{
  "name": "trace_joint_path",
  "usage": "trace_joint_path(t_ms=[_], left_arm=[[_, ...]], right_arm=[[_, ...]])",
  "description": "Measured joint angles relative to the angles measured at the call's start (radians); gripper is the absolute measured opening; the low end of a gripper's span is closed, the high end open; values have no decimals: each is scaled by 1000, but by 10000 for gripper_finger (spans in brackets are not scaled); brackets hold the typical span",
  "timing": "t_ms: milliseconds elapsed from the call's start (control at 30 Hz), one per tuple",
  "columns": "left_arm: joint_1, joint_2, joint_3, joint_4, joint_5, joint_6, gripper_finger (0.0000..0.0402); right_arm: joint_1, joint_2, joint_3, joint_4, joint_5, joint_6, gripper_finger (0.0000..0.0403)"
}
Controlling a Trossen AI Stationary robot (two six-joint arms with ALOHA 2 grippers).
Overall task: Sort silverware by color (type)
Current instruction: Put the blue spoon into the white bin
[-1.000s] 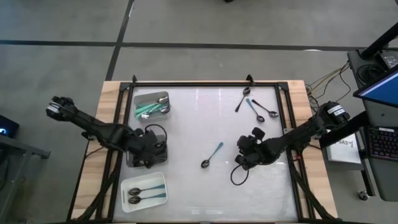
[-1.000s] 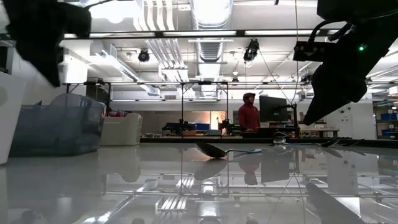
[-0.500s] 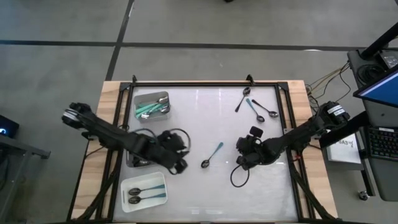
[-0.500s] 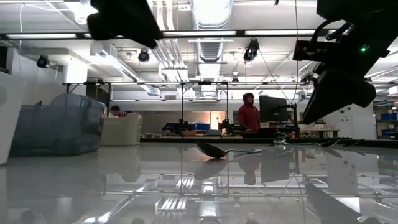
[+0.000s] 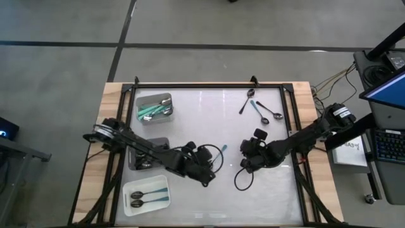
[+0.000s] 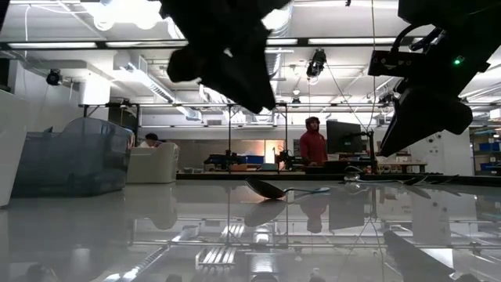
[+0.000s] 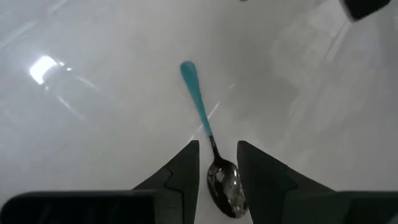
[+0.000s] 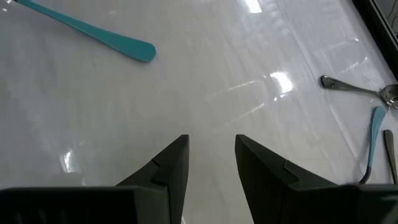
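A teal-handled spoon [image 7: 200,112] lies flat near the table's middle, its shiny bowl [image 7: 226,185] pointing toward the near edge. In the high view only its handle end [image 5: 221,151] shows past my left arm. My left gripper [image 7: 217,180] is open and hangs above the spoon's bowl; the low view shows this gripper [image 6: 227,47] well clear of the table. My right gripper [image 5: 245,158] is open and waits to the spoon's right, touching nothing. Three more spoons [image 5: 259,109] lie by the far right corner.
A grey tray [image 5: 166,97] at the far left holds teal spoons. A second grey tray [image 5: 134,159] sits under my left arm. A white tray [image 5: 129,189] near the left front holds teal-handled spoons. A cable loop [image 5: 242,180] lies beside my right gripper. A person stands in the room behind.
My left arm has swung from over the middle grey tray toward the table's right and now hangs over the teal-handled spoon in the middle. The spoon has not moved.
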Motion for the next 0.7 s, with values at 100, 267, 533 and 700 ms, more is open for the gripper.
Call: trace_joint_path(t_ms=[100, 267, 533, 700], left_arm=[[14, 47, 28, -8, 50, -2, 91], [51, 107, 58, -8, 74, -71, 92], [87, 154, 67, 23, 132, -103, 125], [101, 189, 66, 72, 149, -93, 148]], right_arm=[[0, 0, 0, 7, 0, 0, 123], [0, 0, 0, 20, 0, 0, 123], [0, 0, 1, 27, 0, 0, 123], [0, 0, 1, 31, 0, 0, 123]])
